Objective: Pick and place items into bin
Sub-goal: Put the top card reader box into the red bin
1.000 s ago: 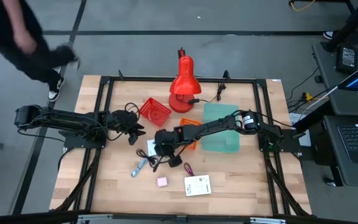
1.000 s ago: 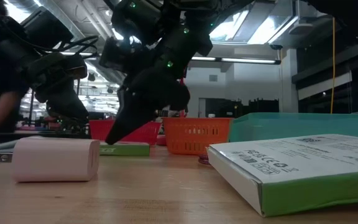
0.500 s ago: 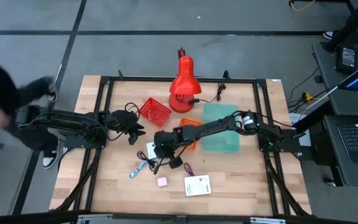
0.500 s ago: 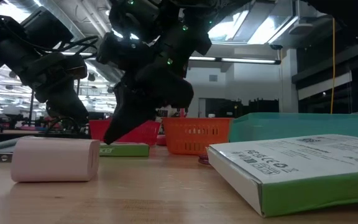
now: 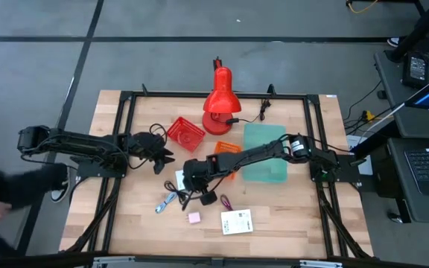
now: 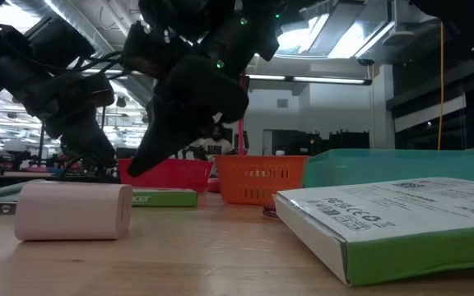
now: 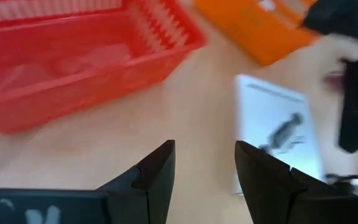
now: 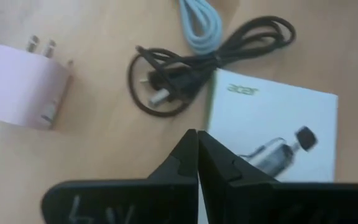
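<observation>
My right gripper (image 5: pixel 187 179) (image 8: pixel 196 134) is shut and hovers just above a white printed card (image 8: pixel 272 124) that lies flat on the table. Past the card lie a coiled black cable (image 8: pixel 191 62), a pale blue cord (image 8: pixel 201 18) and a pink cube with plug prongs (image 8: pixel 23 87) (image 6: pixel 74 211). A maroon cord loop (image 5: pixel 226 202) and a white box (image 5: pixel 237 221) lie nearer the table's front. My left gripper (image 5: pixel 164 158) (image 7: pixel 204 146) waits open at the left, by the red basket (image 7: pixel 73 56).
A teal bin (image 5: pixel 264 160) stands right of centre, with an orange basket (image 5: pixel 228 151) beside it. A red desk lamp (image 5: pixel 219 100) is at the back. A person (image 5: pixel 6 193) moves on the floor left of the table.
The person beside the table's left edge has walked from the far side toward the near side.
</observation>
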